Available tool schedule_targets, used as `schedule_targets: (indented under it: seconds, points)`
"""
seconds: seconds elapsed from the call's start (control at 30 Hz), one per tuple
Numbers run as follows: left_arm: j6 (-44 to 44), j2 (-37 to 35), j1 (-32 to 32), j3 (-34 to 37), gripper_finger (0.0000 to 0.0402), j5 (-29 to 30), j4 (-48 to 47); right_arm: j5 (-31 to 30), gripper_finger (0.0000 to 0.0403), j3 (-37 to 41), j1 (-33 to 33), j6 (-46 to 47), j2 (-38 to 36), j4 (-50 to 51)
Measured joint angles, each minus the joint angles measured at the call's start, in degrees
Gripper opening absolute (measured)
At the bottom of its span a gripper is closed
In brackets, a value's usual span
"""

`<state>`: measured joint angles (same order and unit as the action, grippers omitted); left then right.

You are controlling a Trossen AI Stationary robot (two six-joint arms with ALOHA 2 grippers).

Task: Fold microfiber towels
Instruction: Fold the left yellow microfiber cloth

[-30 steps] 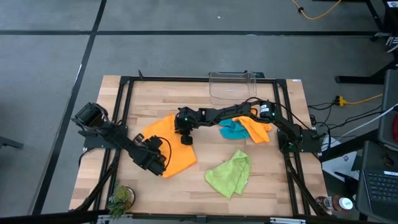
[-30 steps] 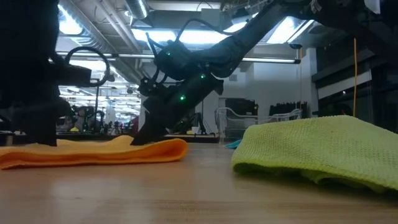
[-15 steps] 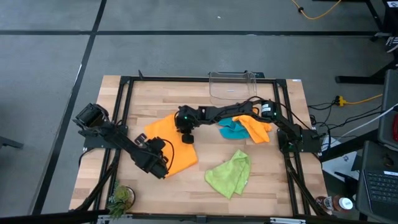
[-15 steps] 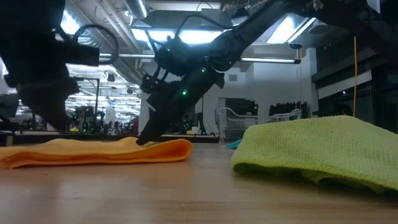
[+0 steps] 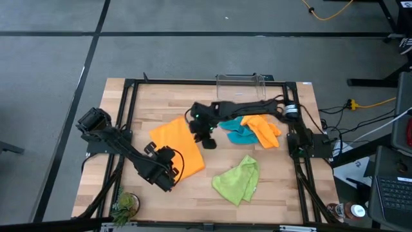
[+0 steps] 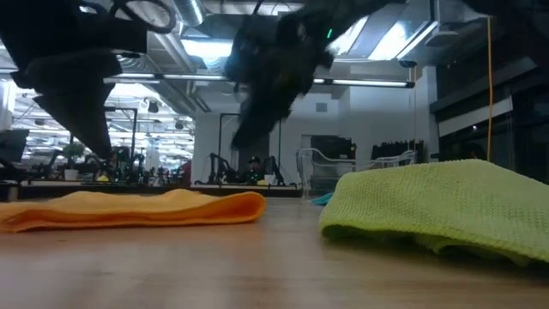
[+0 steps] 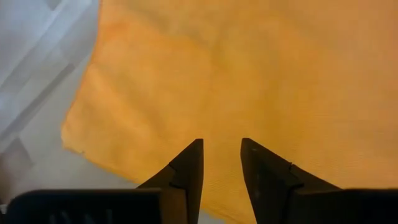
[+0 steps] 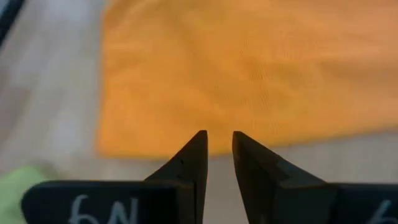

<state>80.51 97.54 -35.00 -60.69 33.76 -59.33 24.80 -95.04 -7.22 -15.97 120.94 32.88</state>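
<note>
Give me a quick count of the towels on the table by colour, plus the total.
Orange microfiber towels: 2 (flat one, crumpled one)
Teal-blue microfiber towel: 1
Lime green microfiber towel: 1
Total: 4

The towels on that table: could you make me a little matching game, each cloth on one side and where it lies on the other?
Things:
1. flat orange towel
2. teal towel
3. lime green towel
4. crumpled orange towel

Places:
A. alone, near the table's front edge
B. between the two claws
C. closest to the right arm's base
D. against the crumpled orange one, on its left

Pairs: 1-B, 2-D, 3-A, 4-C
</note>
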Motion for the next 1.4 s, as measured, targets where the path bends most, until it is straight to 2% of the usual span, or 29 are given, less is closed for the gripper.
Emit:
schedule_targets:
  seconds: [0.17, 0.33, 0.43, 0.6, 0.8, 0.97, 1.17, 1.23, 1.4]
  points:
    - [-0.1, 0.0, 0.5, -1.1, 0.0102, 0.3, 2.9, -1.7, 0.0078, -0.1, 0.1, 3.5, -9.2, 12.8]
    - [-0.1, 0.0, 0.9, -1.5, 0.0095, -1.1, 3.4, -13.4, 0.0078, 0.0, 4.7, 11.9, -16.4, 22.0]
    - [1.2, 0.0, 0.0, -1.5, 0.0094, -2.1, 3.7, -19.0, 0.0078, 0.0, 8.2, 13.2, -20.7, 25.4]
    - [6.0, 0.0, -2.5, -1.5, 0.0094, -2.3, 4.2, -19.7, 0.0078, -0.1, 12.5, 5.6, -28.0, 26.7]
    - [7.7, 0.0, -6.1, -1.5, 0.0094, 5.3, 6.2, -19.8, 0.0078, 0.0, 14.2, 4.1, -33.7, 29.3]
    - [4.3, 0.0, -6.2, -1.5, 0.0094, 4.2, 10.3, -19.8, 0.0078, 0.0, 14.9, 8.6, -36.0, 35.8]
    - [-4.3, 0.0, -6.0, -1.5, 0.0094, 4.5, 15.8, -19.8, 0.0078, 0.0, 15.0, 9.8, -35.8, 34.8]
    - [-6.1, 0.0, -5.4, -1.5, 0.0094, 2.8, 16.3, -19.8, 0.0078, 0.0, 15.0, 9.7, -35.4, 33.3]
    - [-11.1, -0.1, -3.4, -1.5, 0.0115, -5.7, 15.4, -19.7, 0.0078, 0.0, 15.0, 8.2, -34.4, 31.1]
